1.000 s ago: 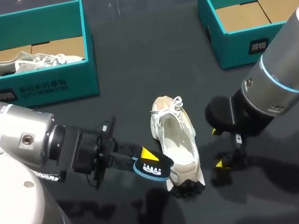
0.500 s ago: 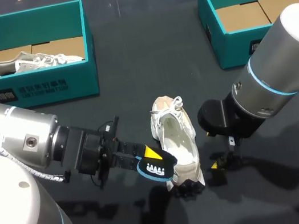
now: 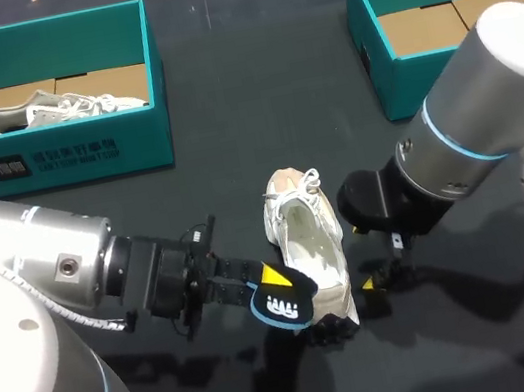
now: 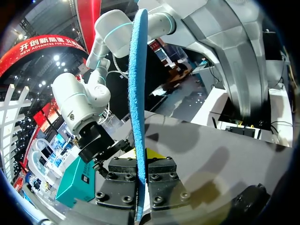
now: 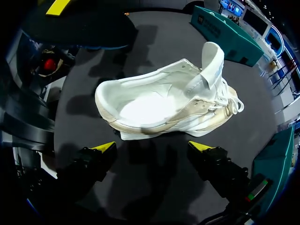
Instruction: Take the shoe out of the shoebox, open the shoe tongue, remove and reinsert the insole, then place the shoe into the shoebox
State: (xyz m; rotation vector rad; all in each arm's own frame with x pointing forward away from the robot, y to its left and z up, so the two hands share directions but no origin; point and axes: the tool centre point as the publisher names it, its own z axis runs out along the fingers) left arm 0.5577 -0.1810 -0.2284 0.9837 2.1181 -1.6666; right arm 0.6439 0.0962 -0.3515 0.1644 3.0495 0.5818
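Dark tabletop, centre frame: white lace-up sneaker lay unboxed; left gripper clamped blue-edged foam insole; right gripper gaped beside; reinsertion, boxing pending.

The shoe is white cloth with beige panels; the insole is rough blue fabric; the table matt dark.

Robotics test bench: left arm and right arm over a dark table bearing two teal shoeboxes.

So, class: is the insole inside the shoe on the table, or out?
Out: the left gripper pinches the blue insole beside the shoe's heel, not inside it.
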